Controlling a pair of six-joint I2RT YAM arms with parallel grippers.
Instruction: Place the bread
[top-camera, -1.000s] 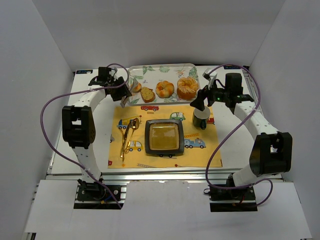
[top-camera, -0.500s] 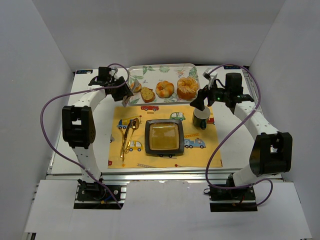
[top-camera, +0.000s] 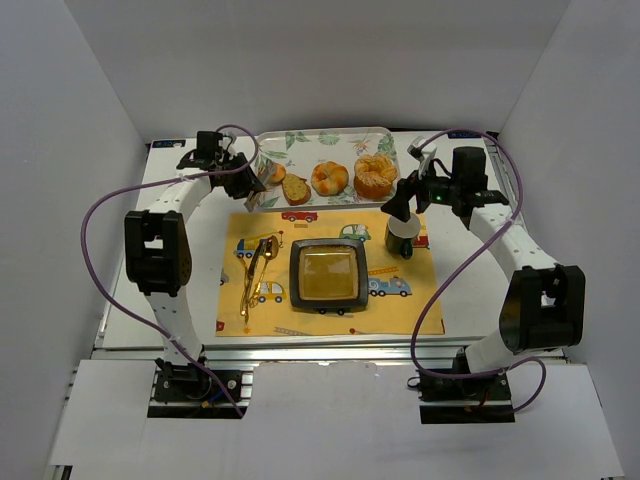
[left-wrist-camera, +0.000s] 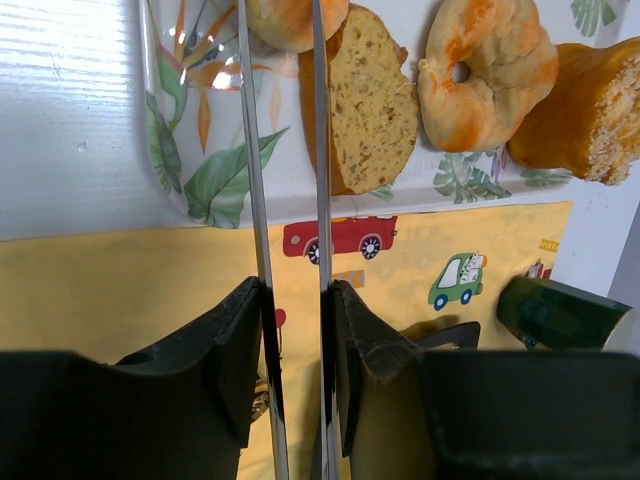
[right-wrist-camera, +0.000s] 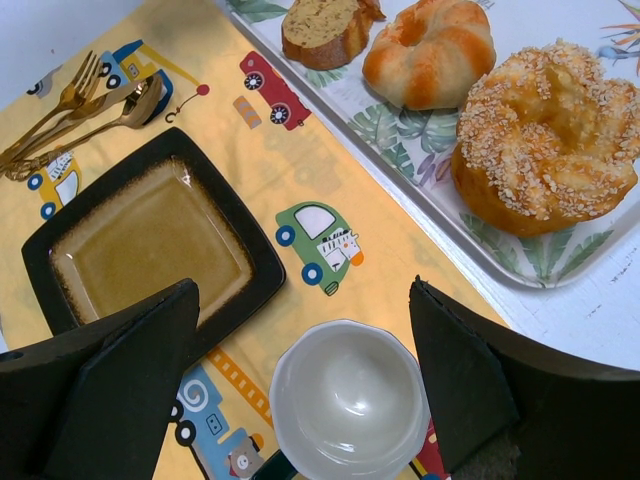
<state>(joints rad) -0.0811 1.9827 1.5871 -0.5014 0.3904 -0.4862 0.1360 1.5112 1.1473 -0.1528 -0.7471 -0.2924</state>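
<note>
Top view: tray (top-camera: 300, 140) at far side of table (top-camera: 180, 300), four breads in a row on it: small roll (top-camera: 271, 173), slice (top-camera: 295, 188), ring roll (top-camera: 329, 178), seeded bun (top-camera: 375, 176). L gripper (top-camera: 248, 186) at tray's near-left corner, beside small roll. R gripper (top-camera: 398, 206) above cup (top-camera: 400, 238) on yellow mat (top-camera: 400, 310). Plate (top-camera: 327, 274) mid-mat, gold cutlery (top-camera: 253, 272) to its left.

Left wrist: L gripper clamped on thin metal tongs (left-wrist-camera: 258, 200). Tong arms parallel w/ a gap, tips reaching small roll at frame top; whether they touch it, can't tell. Slice just right of right arm.

Right wrist: R gripper fingers spread wide, nothing held. Cup below, between them.
</note>
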